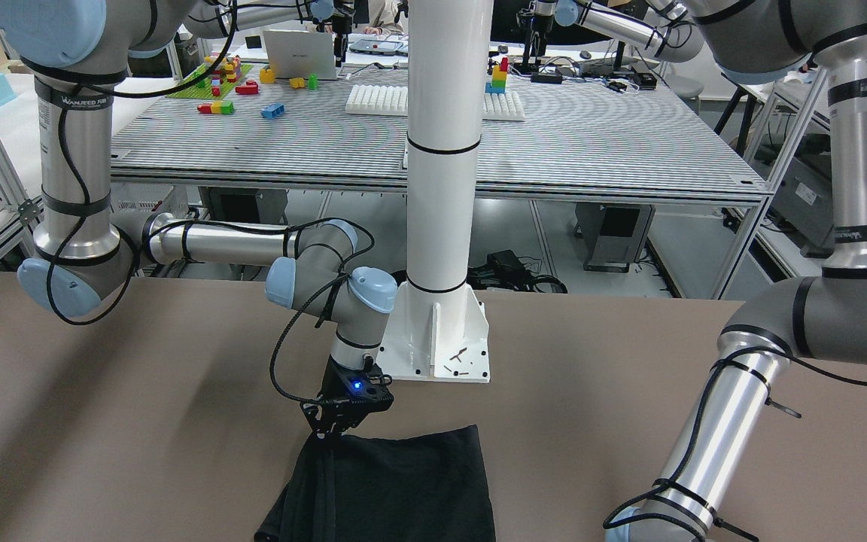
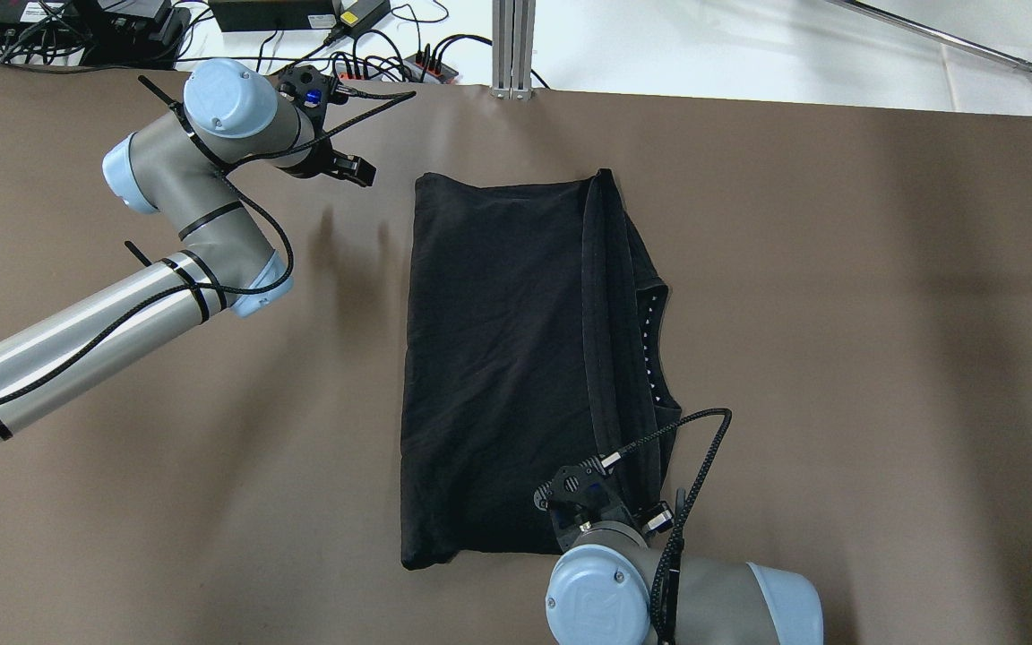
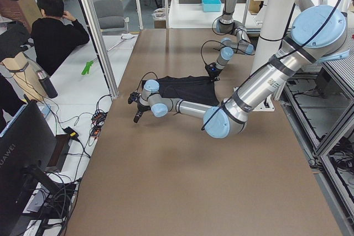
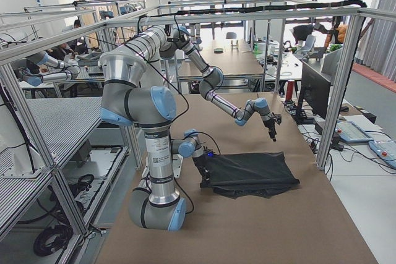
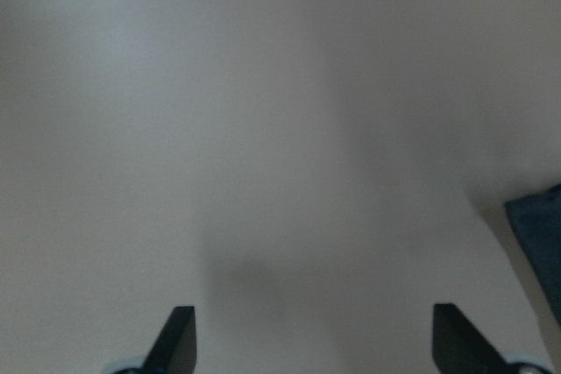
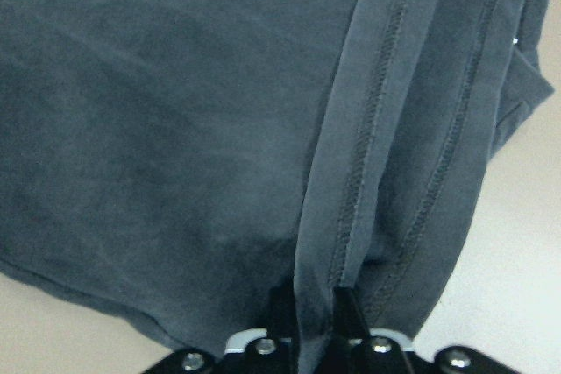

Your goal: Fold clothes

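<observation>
The clothes, one black garment (image 2: 498,358), lie folded to a tall rectangle mid-table, with a stitched hem strip (image 2: 606,313) doubled over along its right side. My right gripper (image 2: 604,491) sits at the garment's near edge. In the right wrist view it (image 6: 312,320) is closing on that hem fold (image 6: 368,155). My left gripper (image 2: 350,167) hovers over bare table off the garment's far left corner. Its fingers (image 5: 180,330) stand wide open with nothing between them, and a corner of the dark cloth (image 5: 539,243) shows at the right edge.
The brown table (image 2: 838,313) stretches wide on both sides of the garment. Cables and power strips (image 2: 373,63) line the far edge beside an aluminium post (image 2: 513,45). The white pillar base (image 1: 441,339) stands behind the garment. A person (image 3: 52,31) sits beyond the table's end.
</observation>
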Tool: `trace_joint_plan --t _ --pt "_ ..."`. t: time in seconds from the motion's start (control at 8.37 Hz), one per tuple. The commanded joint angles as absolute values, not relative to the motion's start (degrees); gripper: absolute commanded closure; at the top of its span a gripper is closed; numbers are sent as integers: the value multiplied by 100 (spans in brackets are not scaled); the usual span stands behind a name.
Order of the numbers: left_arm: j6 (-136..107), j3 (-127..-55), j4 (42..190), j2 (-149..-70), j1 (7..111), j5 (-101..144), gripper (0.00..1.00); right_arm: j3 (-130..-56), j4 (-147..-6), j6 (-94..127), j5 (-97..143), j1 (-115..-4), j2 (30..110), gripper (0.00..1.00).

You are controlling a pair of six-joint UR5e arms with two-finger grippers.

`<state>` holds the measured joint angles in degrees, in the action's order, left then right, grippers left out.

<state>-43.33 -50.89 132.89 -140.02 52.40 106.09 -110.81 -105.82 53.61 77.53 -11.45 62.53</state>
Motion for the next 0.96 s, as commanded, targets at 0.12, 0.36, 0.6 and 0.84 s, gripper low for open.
trace_joint_plan --t 0.12,0.36,0.6,0.84 --pt "-4333 -5089 13289 -14001 5238 10608 5 -11109 -10573 5361 7761 -1151 6249 100" --pt "-4342 -5089 13324 -14001 5203 10608 5 -11406 -10582 5353 7770 -1169 6353 100" --pt "-4377 -5098 13333 -14001 5203 10608 5 -11845 -10565 5361 7778 -1160 6897 100" --pt "-4377 -5098 13333 -14001 5194 10608 5 -11944 -10538 5754 7770 -994 7224 100"
